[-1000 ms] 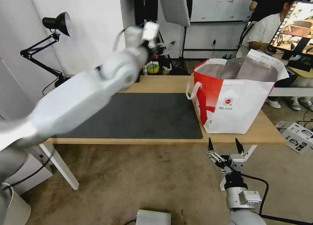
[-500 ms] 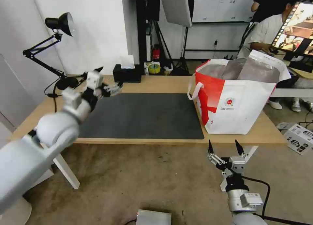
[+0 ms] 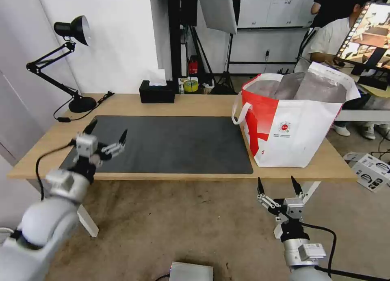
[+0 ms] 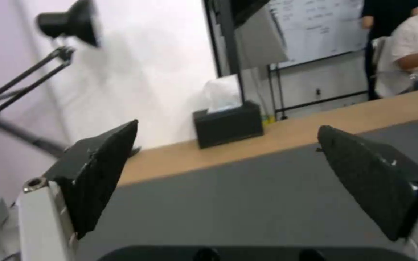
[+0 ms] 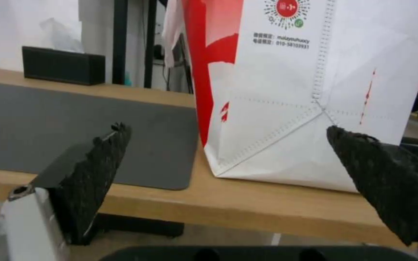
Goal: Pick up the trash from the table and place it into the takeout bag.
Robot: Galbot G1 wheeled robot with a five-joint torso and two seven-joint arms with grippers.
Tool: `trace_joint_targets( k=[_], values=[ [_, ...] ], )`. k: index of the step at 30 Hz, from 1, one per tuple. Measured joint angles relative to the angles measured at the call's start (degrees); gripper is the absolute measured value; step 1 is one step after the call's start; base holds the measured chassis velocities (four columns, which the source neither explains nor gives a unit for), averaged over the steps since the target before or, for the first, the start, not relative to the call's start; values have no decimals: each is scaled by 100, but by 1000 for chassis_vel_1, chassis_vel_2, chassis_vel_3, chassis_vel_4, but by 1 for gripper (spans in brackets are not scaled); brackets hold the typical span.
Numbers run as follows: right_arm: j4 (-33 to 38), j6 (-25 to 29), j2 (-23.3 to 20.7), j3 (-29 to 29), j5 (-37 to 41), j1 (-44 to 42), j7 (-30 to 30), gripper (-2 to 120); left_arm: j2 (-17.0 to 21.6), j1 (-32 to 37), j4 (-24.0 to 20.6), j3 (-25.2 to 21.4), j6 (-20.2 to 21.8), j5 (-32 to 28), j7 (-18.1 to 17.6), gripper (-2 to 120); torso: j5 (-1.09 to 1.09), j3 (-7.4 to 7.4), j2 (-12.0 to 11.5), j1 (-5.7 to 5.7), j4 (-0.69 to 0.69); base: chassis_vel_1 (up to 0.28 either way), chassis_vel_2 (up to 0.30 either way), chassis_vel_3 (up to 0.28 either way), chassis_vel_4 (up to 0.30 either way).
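The takeout bag (image 3: pixel 296 122), white with a red side panel and foil lining, stands open on the right end of the table (image 3: pixel 195 104), beside the dark grey mat (image 3: pixel 170 142). The trash is out of view. My left gripper (image 3: pixel 109 128) hovers open over the mat's front left corner with nothing between its fingers; its wrist view looks across the mat (image 4: pixel 267 195). Below the table's front edge, in front of the bag (image 5: pixel 315 90), my right gripper (image 3: pixel 276 180) is open and empty.
A black tissue box (image 3: pixel 156 94) sits at the table's back edge, and a black desk lamp (image 3: pixel 75 29) stands at the back left corner. A tape roll (image 3: pixel 191 86) lies behind the table. A white carton (image 3: pixel 371 171) is on the floor at the right.
My left arm has swung down from high over the back of the table to the mat's front left corner. The right gripper has barely moved.
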Motion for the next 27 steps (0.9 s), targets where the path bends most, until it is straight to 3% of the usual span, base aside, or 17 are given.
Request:
trace_joint_targets(
  k=[2,10,27],
  values=[
    [-29,21,0,0,-39,-16,-2,100,-385,377,21,-151,-239,239,59,100,1,0,0,0,0,0,0,0,0],
    [-90,63,15,-32,-170,-17,23,100,-1135,901,196,-246,-828,686,190,100,2,0,0,0,0,0,0,0,0],
    [-118,46,81,-64,-387,-107,90,100,-1700,1137,676,-129,-1475,911,449,100,1,0,0,1,0,0,0,0,0]
  ],
)
